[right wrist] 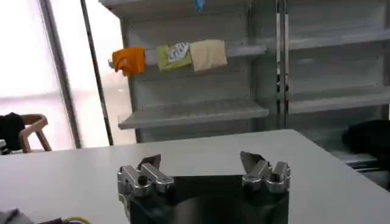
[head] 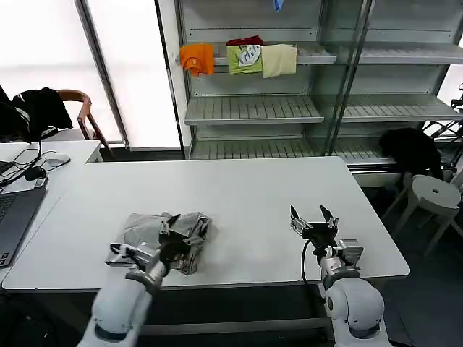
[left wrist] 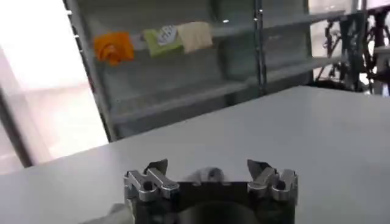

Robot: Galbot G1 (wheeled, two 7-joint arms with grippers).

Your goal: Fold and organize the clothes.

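Observation:
A light grey shirt (head: 155, 231) lies folded in a flat bundle on the white table (head: 239, 195), near its front edge on the left. My left gripper (head: 173, 242) hangs over the bundle's front right part. Its fingers stand open with nothing between them in the left wrist view (left wrist: 208, 167), where a corner of grey cloth (left wrist: 113, 214) shows beside the gripper body. My right gripper (head: 312, 220) stands open over bare table at the front right, well apart from the shirt, and holds nothing (right wrist: 200, 161).
A metal shelf unit (head: 253, 108) stands behind the table, with small orange, green and cream garments (head: 246, 58) on an upper shelf. A laptop (head: 14, 213) and cables lie on the desk at left. A white stool (head: 434, 195) stands to the right.

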